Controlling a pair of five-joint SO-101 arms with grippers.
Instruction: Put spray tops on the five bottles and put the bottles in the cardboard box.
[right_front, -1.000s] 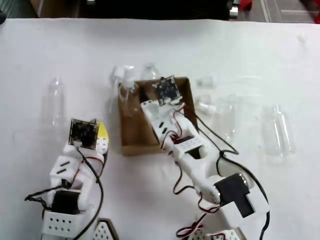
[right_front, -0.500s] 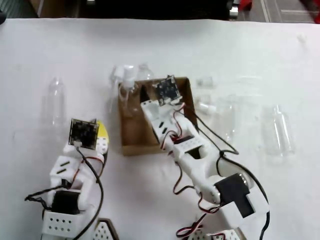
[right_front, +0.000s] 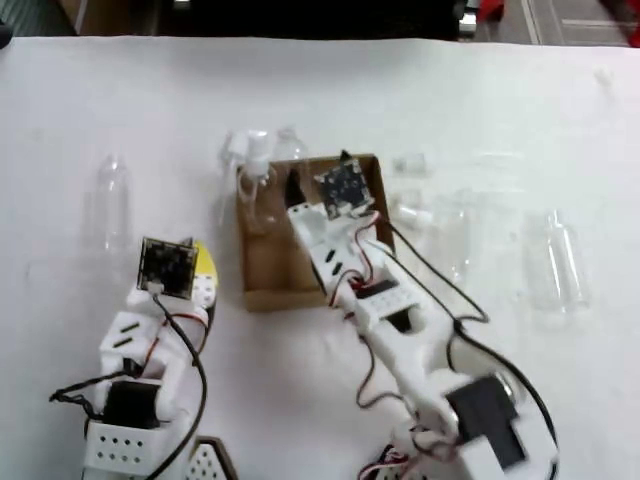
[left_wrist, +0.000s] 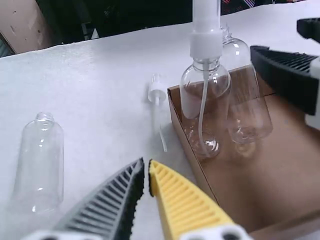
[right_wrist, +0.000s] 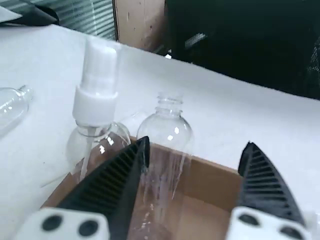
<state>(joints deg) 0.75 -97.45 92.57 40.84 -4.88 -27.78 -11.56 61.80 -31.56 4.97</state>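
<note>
In the cardboard box (right_wrist: 212, 175), my right claw (right_wrist: 197, 145) is spread just short of the uncapped bottle (right_wrist: 167, 127). If I nudge it I'd topple the capped bottle (right_wrist: 95, 137) close beside it. Left claw (left_wrist: 146, 167) is pressed together.

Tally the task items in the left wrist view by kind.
Bottles: 3 (lying bottle, capped bottle, open bottle)
Spray tops: 2 (fitted top, loose top)
Box: 1
Total: 6
</note>
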